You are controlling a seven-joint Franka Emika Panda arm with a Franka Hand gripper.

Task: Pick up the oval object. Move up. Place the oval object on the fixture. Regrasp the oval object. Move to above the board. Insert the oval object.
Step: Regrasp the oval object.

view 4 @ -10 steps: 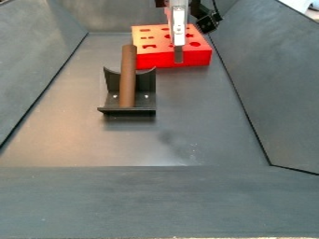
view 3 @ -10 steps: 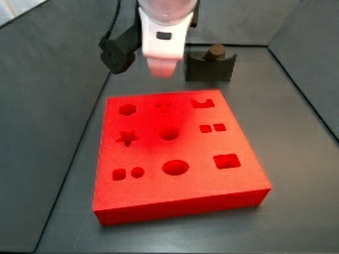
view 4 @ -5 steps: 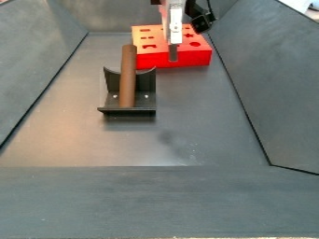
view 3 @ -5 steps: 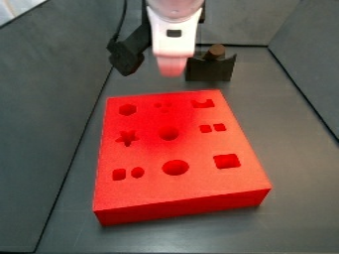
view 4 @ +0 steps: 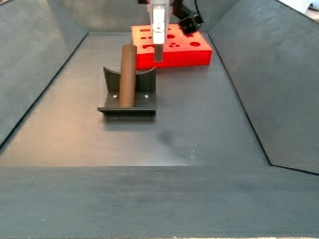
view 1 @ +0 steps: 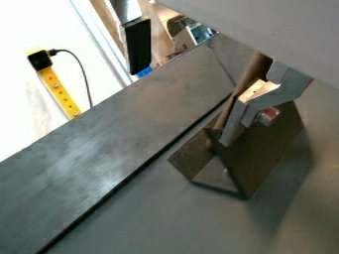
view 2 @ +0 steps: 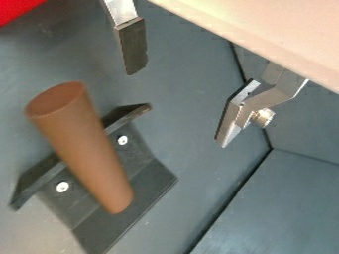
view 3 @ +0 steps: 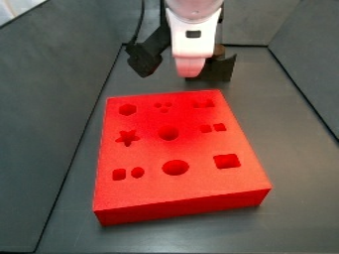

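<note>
Grey floor: empty gripper above oval object.

The oval object rests on the fixture; the hand hangs between fixture and board.

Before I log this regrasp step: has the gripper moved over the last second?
Yes. In a side view the gripper, open and empty, has shifted sideways toward the oval object on the fixture.

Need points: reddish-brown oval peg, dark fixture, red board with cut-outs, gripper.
Reddish-brown oval peg point(view 4: 125, 73): side view, mid-shaft.
Dark fixture point(view 4: 129, 112): side view, base plate's front edge.
Red board with cut-outs point(view 3: 199, 149): side view, bare top face.
Gripper point(view 2: 179, 77): wrist view, gap between open fingers, empty.
</note>
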